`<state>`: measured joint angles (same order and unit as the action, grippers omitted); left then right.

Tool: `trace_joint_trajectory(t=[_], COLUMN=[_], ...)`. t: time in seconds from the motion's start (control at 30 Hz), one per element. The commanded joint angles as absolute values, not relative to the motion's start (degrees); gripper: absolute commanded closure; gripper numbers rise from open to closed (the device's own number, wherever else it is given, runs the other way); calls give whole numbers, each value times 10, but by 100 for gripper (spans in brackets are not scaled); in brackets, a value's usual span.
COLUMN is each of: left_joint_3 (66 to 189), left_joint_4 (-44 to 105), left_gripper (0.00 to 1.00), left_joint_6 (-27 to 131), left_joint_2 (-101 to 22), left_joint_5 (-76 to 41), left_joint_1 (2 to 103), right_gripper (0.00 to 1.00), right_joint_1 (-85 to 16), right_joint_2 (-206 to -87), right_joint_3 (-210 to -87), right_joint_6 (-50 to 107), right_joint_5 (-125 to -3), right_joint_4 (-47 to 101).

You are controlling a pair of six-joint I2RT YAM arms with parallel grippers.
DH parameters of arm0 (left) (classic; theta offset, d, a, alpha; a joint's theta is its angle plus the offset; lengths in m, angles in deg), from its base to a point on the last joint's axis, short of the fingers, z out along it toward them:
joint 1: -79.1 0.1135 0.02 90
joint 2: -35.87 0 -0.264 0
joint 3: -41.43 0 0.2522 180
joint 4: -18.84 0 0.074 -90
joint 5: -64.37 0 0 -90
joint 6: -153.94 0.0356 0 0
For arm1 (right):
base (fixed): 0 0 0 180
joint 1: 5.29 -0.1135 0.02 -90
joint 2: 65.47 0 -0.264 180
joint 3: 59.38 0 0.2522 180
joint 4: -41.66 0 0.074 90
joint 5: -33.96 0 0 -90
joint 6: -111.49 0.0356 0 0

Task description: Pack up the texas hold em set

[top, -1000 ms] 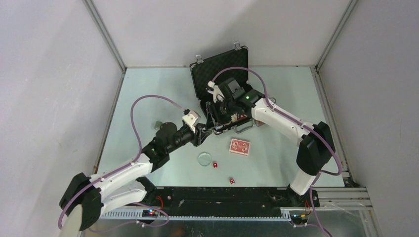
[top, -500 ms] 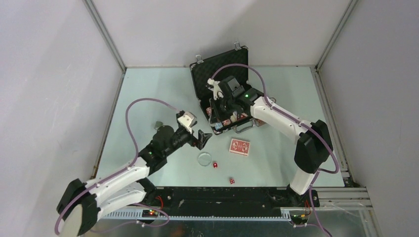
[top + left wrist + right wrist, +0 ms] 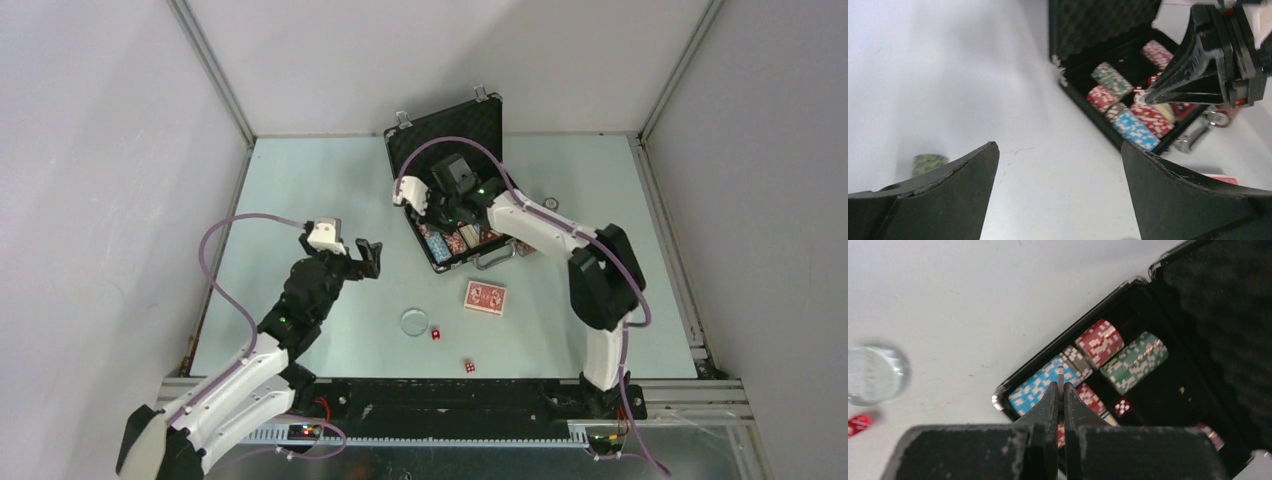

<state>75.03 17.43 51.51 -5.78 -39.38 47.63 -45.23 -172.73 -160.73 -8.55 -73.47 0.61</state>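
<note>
Now the open briefcase (image 3: pixel 447 132) is seen at the far side of the table (image 3: pixel 300 180)
The right gripper (image 3: pixel 1060 390) is pressed together over its chip stacks (image 3: pixel 1108 347); the left gripper (image 3: pixel 1058 146) is spread wide (cards (image 3: pixel 485 297), dice (image 3: pixel 436 334), disc (image 3: pixel 414 321) are seen outside)

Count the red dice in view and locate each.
3. First die beside the clear disc on the table; second die nearer the arm bases; third die inside the briefcase by the green chip stack. The right arm may hide others.
</note>
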Motion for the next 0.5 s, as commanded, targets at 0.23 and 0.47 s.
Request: trace_joint_trajectory(t=[0.23, 0.47], left_joint_3=[778, 781], left_joint_4=[229, 238], left_gripper=[0, 0], left_joint_6=[456, 451], left_joint_2=[-99, -107], left_joint_5=[-453, -461], left_joint_1=[537, 551], right_gripper=[100, 100], right_joint_1=[-454, -460], right_joint_2=[-1851, -1886], right_joint_3=[-1751, -1776], right_joint_6=[-311, -343], right_joint_5=[-723, -688], right_joint_4=[-97, -109])
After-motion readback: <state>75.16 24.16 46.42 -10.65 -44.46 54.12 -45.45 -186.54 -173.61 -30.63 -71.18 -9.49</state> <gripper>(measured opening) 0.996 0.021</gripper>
